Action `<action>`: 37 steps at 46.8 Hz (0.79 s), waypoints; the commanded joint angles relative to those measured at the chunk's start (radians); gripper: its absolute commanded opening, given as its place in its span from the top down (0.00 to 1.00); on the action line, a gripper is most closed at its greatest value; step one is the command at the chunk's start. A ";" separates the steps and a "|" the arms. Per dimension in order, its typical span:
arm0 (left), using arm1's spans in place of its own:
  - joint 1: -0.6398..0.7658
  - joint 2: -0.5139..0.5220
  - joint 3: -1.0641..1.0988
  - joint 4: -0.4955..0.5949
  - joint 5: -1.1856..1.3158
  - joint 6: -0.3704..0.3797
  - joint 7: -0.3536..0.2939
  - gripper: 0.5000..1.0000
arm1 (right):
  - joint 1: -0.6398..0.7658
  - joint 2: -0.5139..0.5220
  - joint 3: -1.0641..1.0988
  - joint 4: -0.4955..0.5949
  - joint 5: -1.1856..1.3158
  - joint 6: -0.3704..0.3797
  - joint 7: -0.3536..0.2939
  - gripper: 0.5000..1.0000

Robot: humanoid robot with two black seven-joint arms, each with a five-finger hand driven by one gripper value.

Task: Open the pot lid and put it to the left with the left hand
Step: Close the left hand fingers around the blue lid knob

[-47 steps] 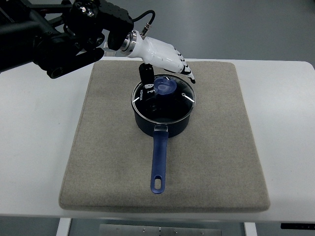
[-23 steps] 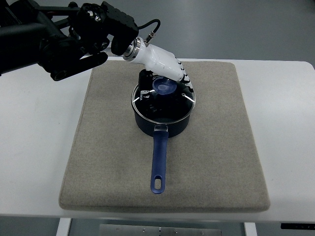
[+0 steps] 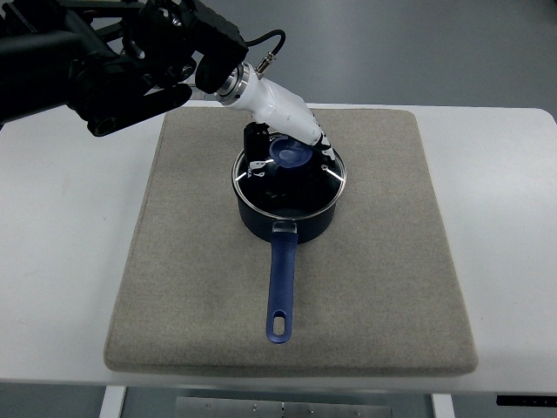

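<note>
We see a dark blue round pot [image 3: 287, 218] standing on a grey-beige fabric mat [image 3: 383, 287], a little to the far side of the mat's middle. The mat lies on a white surface [image 3: 505, 218]. The pot's long blue handle [image 3: 280, 287] points toward the near edge and ends in a hanging hole. On the pot sits a round glass lid with a metal rim [image 3: 305, 187], flat and closed, with a blue knob [image 3: 289, 154] at its far part.

Our left hand [image 3: 291, 132], white with dark finger joints, comes in from the far left on a black arm [image 3: 96, 70] and slants down over the far side of the lid. Its fingers [image 3: 324, 144] reach past the knob on the right, and a dark thumb-like part [image 3: 256, 144] stands at the knob's left. The hand appears to be closing around the knob, but the steep view does not let us tell whether it truly grips it or only touches it.
</note>
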 commanded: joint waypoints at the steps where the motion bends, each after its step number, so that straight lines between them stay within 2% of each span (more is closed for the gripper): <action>1: 0.000 0.000 0.000 0.005 0.000 -0.002 0.000 0.14 | 0.000 0.000 0.000 0.000 0.000 0.000 0.000 0.17; 15: -0.005 0.005 -0.001 0.005 -0.003 0.014 0.000 0.09 | 0.000 0.000 0.000 0.000 0.000 0.000 -0.001 0.17; 37: -0.013 0.002 -0.001 -0.003 -0.003 0.028 0.000 0.13 | 0.000 0.000 0.000 0.000 0.000 0.000 0.000 0.17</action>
